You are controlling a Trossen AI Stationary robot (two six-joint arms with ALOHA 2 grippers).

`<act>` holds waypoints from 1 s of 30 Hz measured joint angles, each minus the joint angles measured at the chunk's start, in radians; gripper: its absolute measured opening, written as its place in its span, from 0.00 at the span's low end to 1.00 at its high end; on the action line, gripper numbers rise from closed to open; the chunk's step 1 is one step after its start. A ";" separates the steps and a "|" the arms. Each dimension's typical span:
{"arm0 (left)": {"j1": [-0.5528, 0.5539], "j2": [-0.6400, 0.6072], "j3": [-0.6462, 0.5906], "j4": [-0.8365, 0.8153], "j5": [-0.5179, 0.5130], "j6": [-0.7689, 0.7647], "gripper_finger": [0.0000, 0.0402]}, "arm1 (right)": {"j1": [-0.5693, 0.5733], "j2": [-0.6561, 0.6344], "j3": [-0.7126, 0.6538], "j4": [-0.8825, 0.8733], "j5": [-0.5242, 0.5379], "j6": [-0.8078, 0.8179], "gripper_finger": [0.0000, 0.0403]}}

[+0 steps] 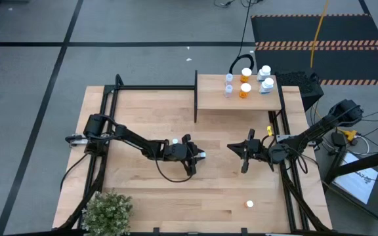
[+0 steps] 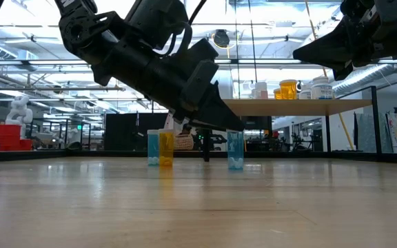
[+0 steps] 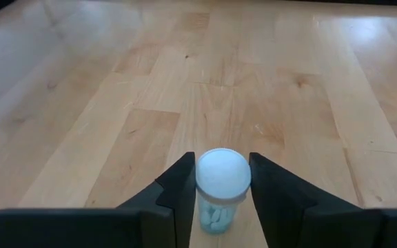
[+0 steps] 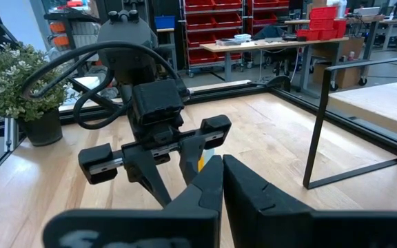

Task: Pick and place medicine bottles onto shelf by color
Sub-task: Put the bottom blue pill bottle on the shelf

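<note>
Blue bottle [image 3: 222, 186] between left hand [image 3: 222, 200] fingers, wrist view
</note>
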 joint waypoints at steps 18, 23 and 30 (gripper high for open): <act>0.051 -0.171 0.001 -0.083 0.073 0.044 0.31 | 0.000 0.000 0.000 0.000 0.000 0.000 0.01; 0.082 -0.268 0.000 -0.165 0.073 0.056 0.31 | 0.000 0.000 0.000 0.000 0.000 0.000 0.01; 0.135 -0.391 0.000 -0.246 0.075 0.075 0.31 | 0.000 0.000 0.000 0.000 0.000 0.000 0.01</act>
